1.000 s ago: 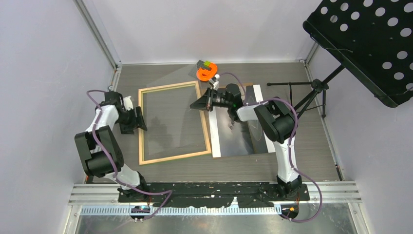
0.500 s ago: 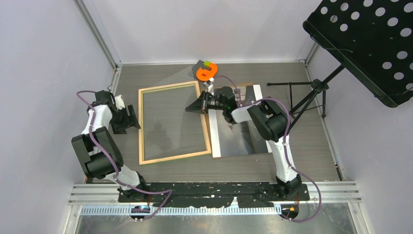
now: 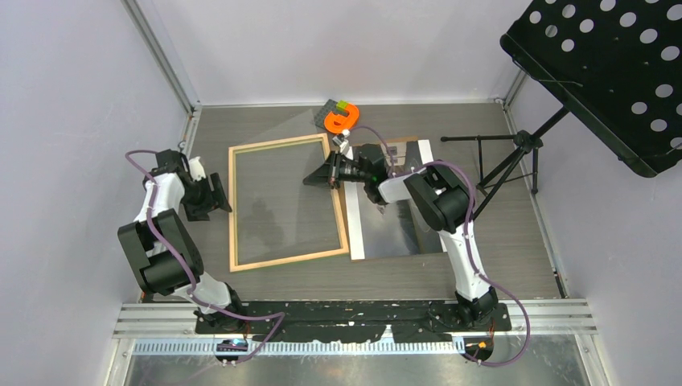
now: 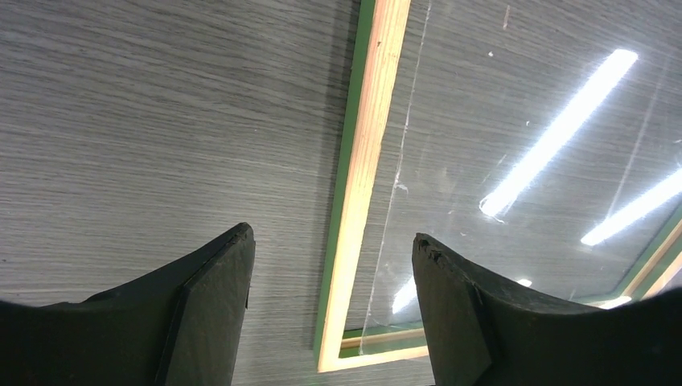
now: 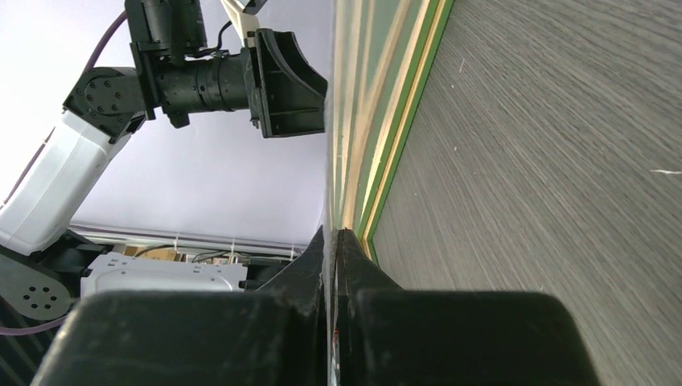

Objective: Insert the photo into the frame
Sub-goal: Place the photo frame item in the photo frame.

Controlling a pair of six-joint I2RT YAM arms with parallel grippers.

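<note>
The frame (image 3: pixel 289 259) lies flat left of centre, pale wood face up, with a clear pane (image 3: pixel 281 205) held tilted over it. The photo (image 3: pixel 394 237), dark with white bands, lies just right of the frame, partly under my right arm. My right gripper (image 3: pixel 309 178) reaches over the frame's right rail and is shut on the clear pane's thin edge (image 5: pixel 334 161), seen edge-on at the right gripper (image 5: pixel 331 233). My left gripper (image 3: pixel 223 193) is open, just outside the left rail. In the left wrist view the rail (image 4: pixel 366 161) runs between the left gripper (image 4: pixel 331 235) fingertips, untouched.
An orange object (image 3: pixel 341 119) with a green and grey block sits at the back, beyond the frame. A black perforated music stand (image 3: pixel 595 72) overhangs the right side, its tripod (image 3: pixel 515 153) on the table. Walls close in left and back.
My left gripper has drawn back leftwards off the frame's left rail. My right gripper has shifted left over the frame's right rail, still shut on the pane.
</note>
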